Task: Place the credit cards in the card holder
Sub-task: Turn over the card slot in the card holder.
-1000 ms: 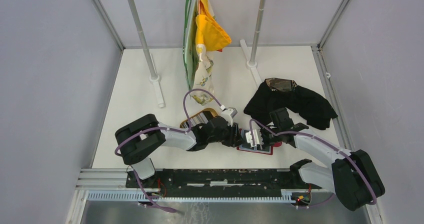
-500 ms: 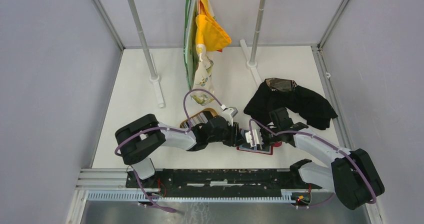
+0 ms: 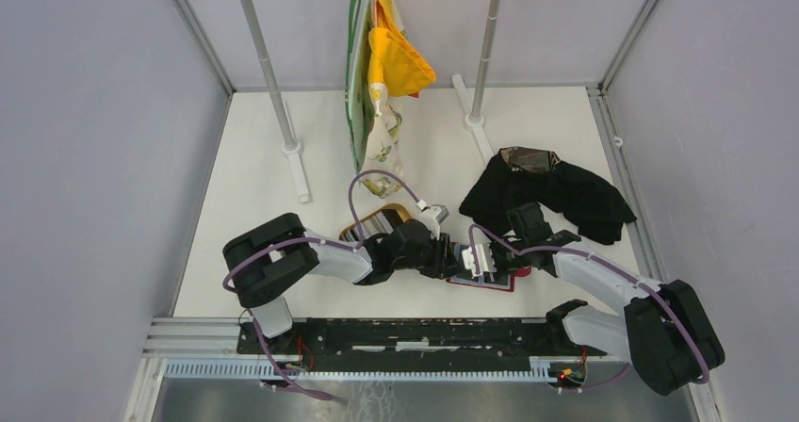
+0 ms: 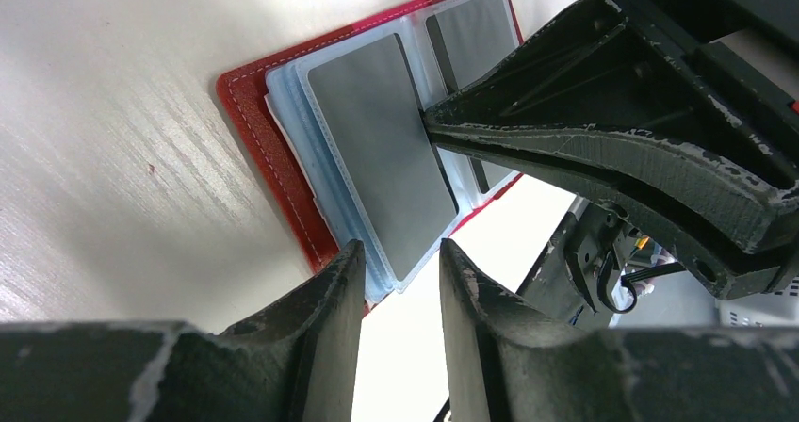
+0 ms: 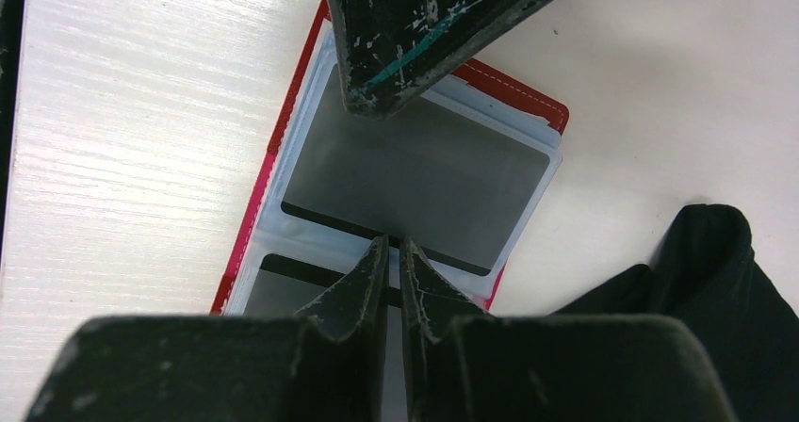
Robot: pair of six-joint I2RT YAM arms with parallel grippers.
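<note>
The red card holder [image 3: 482, 282] lies open on the table, its clear sleeves up. It also shows in the left wrist view [image 4: 273, 158] and the right wrist view [image 5: 528, 92]. A grey card [image 4: 382, 149] sits in the upper sleeve [image 5: 415, 177], and another grey card [image 5: 283, 295] in the sleeve beside it. My left gripper [image 4: 396, 252] is open and empty, just above the holder's near edge. My right gripper [image 5: 391, 243] is shut, its tips touching the grey card's inner edge at the holder's fold. The two grippers meet over the holder [image 3: 468, 258].
A tan wooden tray [image 3: 356, 226] with more cards stands just left of the holder, partly under the left arm. A black cloth [image 3: 556, 191] lies behind and right. Yellow and patterned cloths [image 3: 391, 64] hang from a rack with two poles at the back.
The left arm's elbow has shifted slightly to the right. Both grippers and the card holder stay where they were.
</note>
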